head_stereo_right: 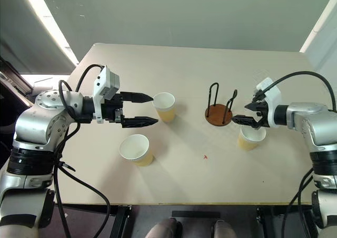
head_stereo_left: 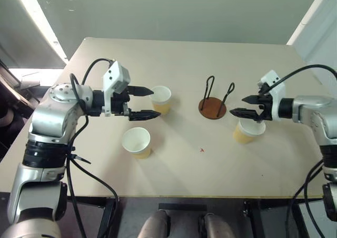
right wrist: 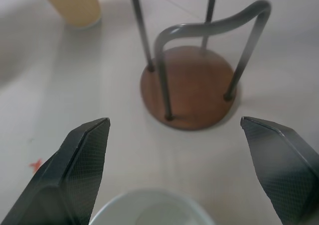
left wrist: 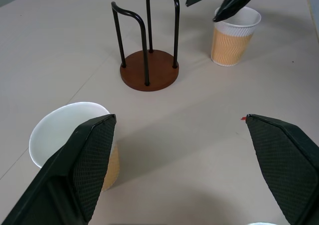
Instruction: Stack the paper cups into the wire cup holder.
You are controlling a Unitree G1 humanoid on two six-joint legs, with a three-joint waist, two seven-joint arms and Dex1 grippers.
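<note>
Cups: three paper cups (head_stereo_left: 160,99) | one wire cup holder (head_stereo_left: 212,107), empty | end effectors: left (head_stereo_left: 147,102), right (head_stereo_left: 239,106) wide

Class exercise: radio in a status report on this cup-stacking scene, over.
Left gripper open beside far cup. Right gripper open over right cup. Wire cup holder empty; third cup near the front edge. Nothing blocking.

Bare table (head_stereo_left: 184,159) between cups (head_stereo_left: 137,142), holder (head_stereo_left: 212,108) empty.

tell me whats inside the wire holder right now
Nothing: the wire holder stands empty, its brown base bare between the two black loops. All three cups sit on the table outside it.
</note>
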